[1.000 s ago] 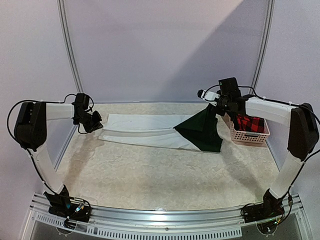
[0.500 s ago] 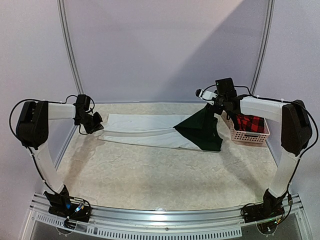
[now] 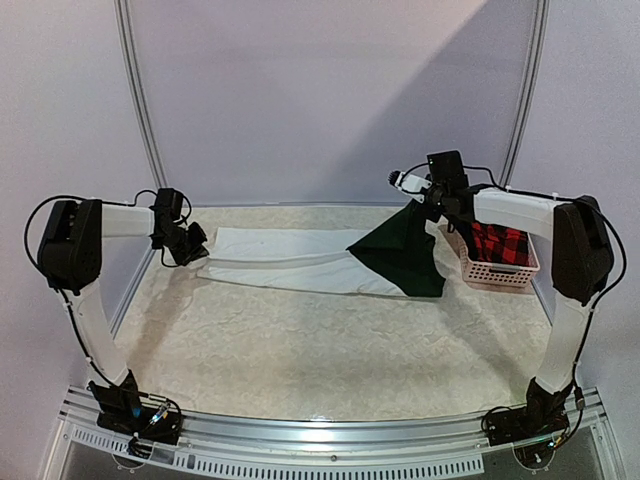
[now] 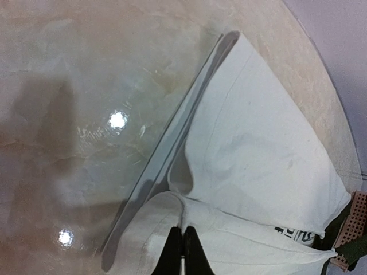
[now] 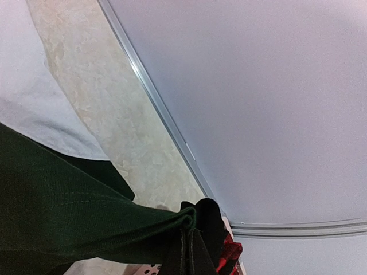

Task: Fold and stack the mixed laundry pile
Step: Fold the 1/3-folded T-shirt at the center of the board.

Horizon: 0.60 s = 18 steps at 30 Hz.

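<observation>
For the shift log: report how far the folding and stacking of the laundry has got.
Done: nothing looks folded or stacked yet. In hand: the left gripper is shut on the left end of the white and dark green garment; the right gripper holds up a dark green corner of it. Left: the fold, the checked shirt in the pink basket, and the stack itself.

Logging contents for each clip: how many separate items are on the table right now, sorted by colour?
white and dark green garment: 1
red-and-black checked garment, lying in the basket: 1
pink basket: 1
Total: 3
</observation>
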### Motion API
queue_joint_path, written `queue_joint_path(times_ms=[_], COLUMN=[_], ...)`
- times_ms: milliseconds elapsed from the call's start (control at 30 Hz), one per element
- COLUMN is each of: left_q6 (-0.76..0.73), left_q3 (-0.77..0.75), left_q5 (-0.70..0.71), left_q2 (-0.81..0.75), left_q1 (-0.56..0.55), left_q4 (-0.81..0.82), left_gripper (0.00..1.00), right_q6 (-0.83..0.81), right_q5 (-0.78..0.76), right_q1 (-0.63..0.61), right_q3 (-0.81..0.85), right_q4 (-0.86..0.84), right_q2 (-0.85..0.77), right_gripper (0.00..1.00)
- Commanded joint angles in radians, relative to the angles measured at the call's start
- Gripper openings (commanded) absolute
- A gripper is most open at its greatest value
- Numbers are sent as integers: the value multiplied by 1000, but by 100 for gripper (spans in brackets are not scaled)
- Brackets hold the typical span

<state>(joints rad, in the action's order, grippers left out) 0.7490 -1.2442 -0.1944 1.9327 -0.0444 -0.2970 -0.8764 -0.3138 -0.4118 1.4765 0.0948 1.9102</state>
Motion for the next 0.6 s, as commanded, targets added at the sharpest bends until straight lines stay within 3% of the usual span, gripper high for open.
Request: queue_joint_path(times_ms=[0,567], left_q6=[2,4], left_q3=[-15,-29], left_q5=[35,60], left_q2=[15,2], left_q1=[15,31], left_q4=[-16,-91], left_gripper=[0,0], right_q6=[17,25], right_q5=[-25,-34], right_q1=[10,12], right_q3=[43,113], right_q4=[-24,-52], right_q2=[55,146], right_gripper=[0,0])
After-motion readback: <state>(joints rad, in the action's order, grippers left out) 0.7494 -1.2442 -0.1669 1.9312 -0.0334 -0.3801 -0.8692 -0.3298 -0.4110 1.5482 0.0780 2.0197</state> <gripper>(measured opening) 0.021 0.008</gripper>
